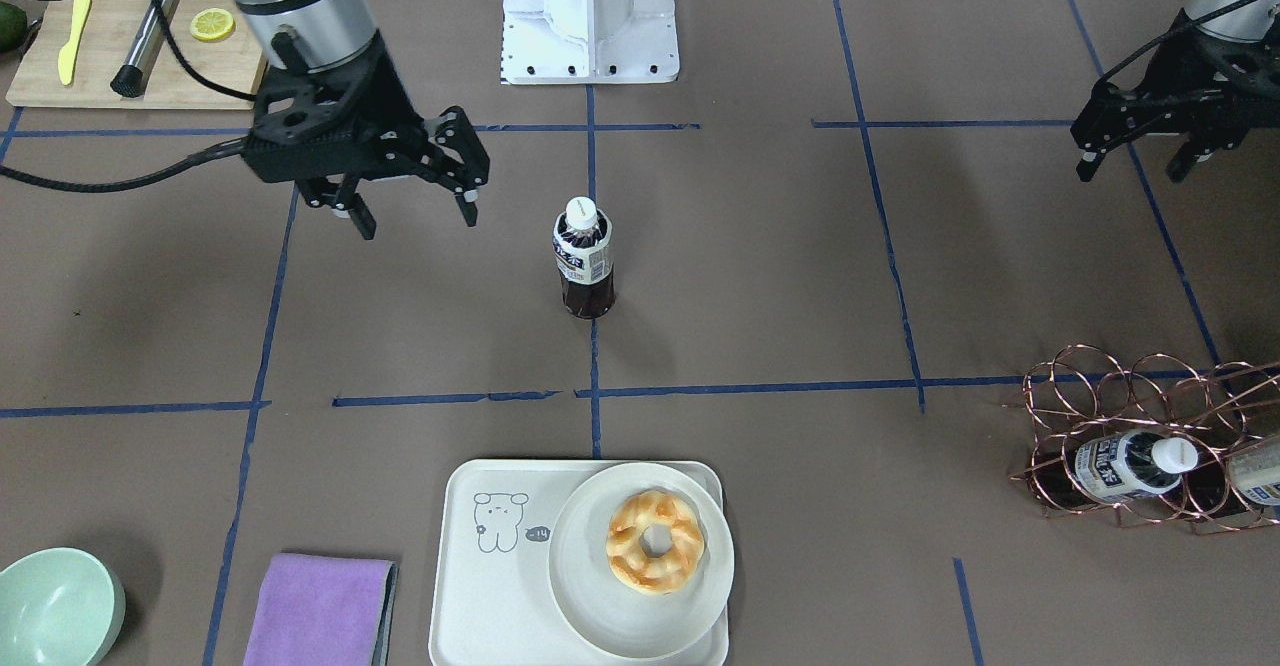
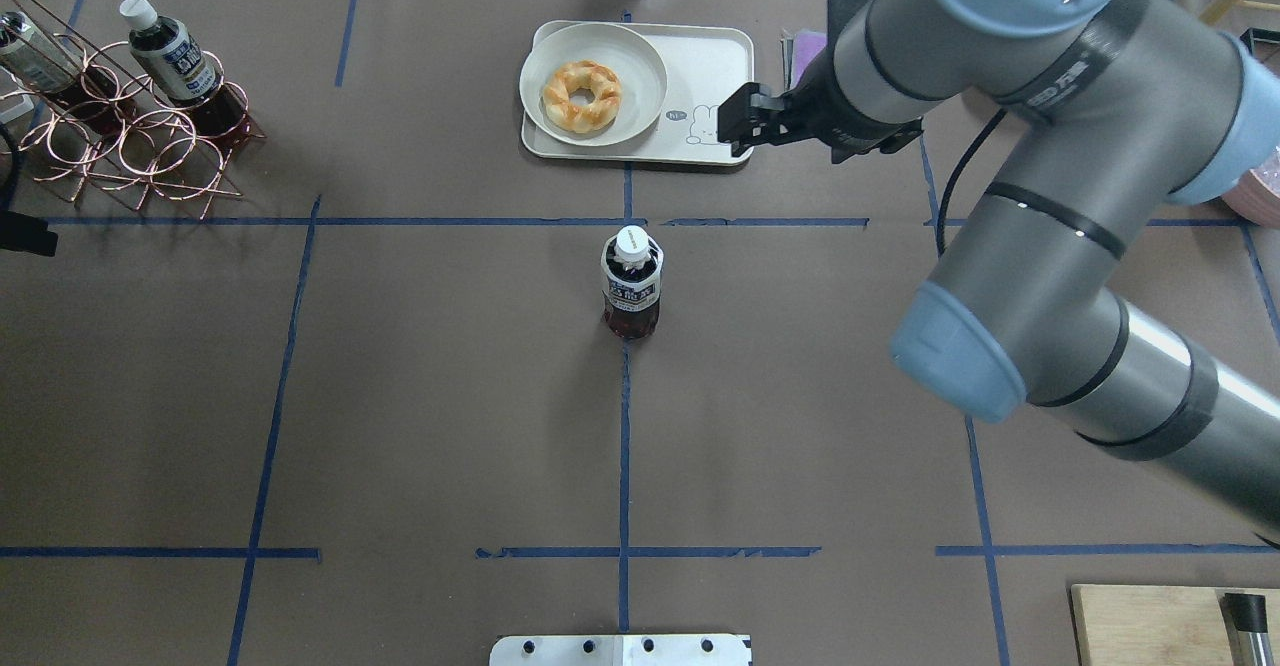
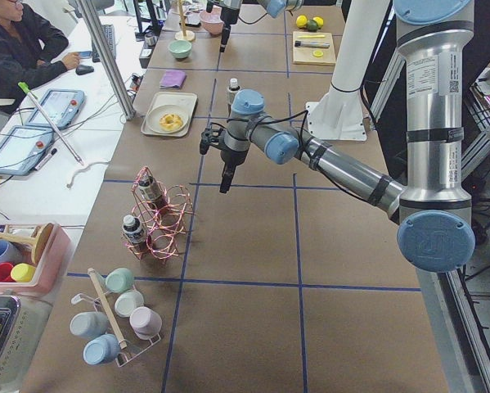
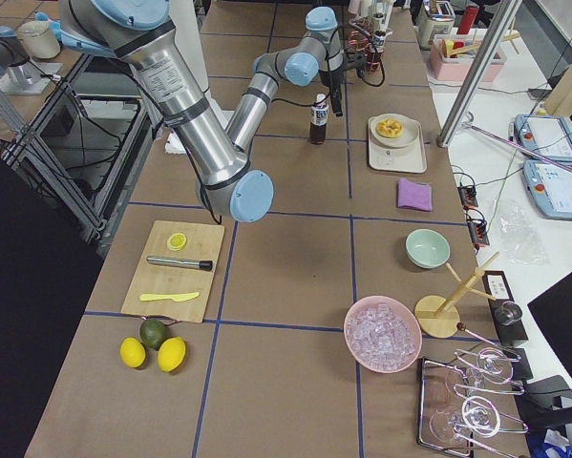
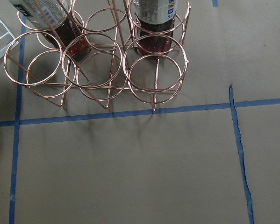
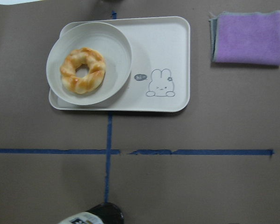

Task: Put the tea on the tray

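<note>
The tea stands upright at the table's middle, on a blue tape line; it also shows in the overhead view, and its lower part shows at the bottom edge of the right wrist view. The tray lies beyond it at the far edge, with its rabbit drawing bare. My right gripper is open and empty, raised above the table beside the bottle and apart from it. My left gripper is open and empty, far off near the wire rack.
A round plate with a doughnut fills half of the tray. A copper wire rack holds other bottles. A purple cloth and a green bowl lie beside the tray. A wooden board is near the robot.
</note>
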Controlling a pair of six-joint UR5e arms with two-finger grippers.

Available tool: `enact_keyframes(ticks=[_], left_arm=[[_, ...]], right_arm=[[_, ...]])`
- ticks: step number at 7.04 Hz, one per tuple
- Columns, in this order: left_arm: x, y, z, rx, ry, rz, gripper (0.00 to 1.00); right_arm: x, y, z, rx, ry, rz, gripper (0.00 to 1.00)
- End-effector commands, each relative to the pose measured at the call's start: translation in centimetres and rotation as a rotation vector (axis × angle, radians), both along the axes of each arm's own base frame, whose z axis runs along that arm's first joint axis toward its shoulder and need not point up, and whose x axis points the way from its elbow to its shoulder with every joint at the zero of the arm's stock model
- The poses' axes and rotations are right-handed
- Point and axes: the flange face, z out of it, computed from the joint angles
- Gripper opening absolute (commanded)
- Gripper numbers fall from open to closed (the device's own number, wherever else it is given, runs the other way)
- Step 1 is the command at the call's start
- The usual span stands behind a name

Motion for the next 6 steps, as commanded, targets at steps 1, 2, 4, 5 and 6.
enact_keyframes(ticks=[1, 2, 4, 5, 6], left_arm=[[-1.1, 0.2, 1.1, 0.003, -0.019, 0.009, 1.0], [-1.2, 0.3, 1.3, 0.005, -0.021, 0.011, 1.0], [-1.2, 0.3, 1.3, 0.004, -0.021, 0.011, 1.0], [-1.2, 0.3, 1.3, 0.005, -0.021, 0.011, 1.0], [-1.2, 0.3, 1.3, 0.007, -0.02, 0.011, 1.0]], right_arm=[[-5.9, 3.6, -3.4, 0.003, 0.001, 0.043, 1.0], [-8.2, 3.7, -4.1, 0.002, 0.03, 0.046, 1.0], [-10.5, 4.0, -3.8, -0.005, 0.062, 0.038, 0.98], [-11.3, 4.7, -3.6, -0.011, 0.074, 0.022, 0.97], [-11.8, 4.7, -3.8, -0.016, 0.084, 0.017, 0.93]])
